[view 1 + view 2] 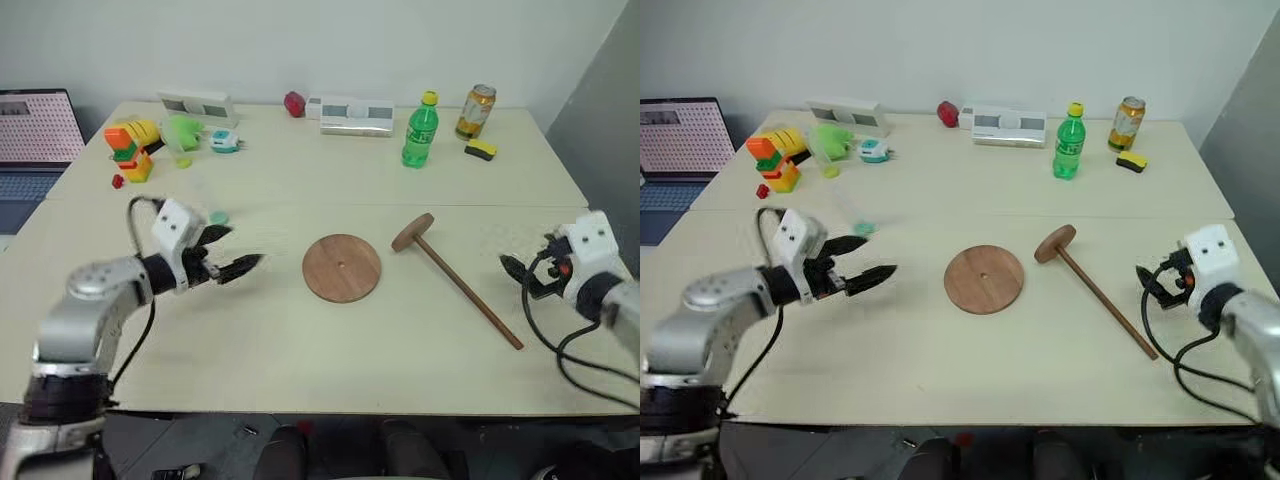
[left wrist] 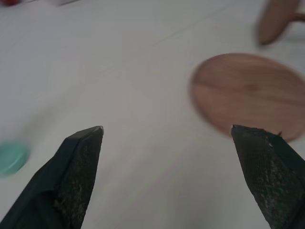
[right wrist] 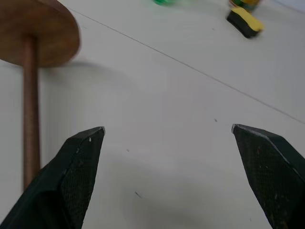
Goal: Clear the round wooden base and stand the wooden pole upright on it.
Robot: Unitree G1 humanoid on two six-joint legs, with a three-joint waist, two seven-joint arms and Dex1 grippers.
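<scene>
Round wooden base [image 1: 342, 267] bare; wooden pole [image 1: 455, 279] lying beside; both pincers wide, empty.

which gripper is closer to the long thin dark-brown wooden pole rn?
Right. The right gripper is open just beyond the long thin dark-brown wooden pole on the robot's right; the left gripper, also open, sits left of the round wooden base.

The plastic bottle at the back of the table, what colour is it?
The bottle is bright green with a yellow cap; the right eye view shows it best.
</scene>
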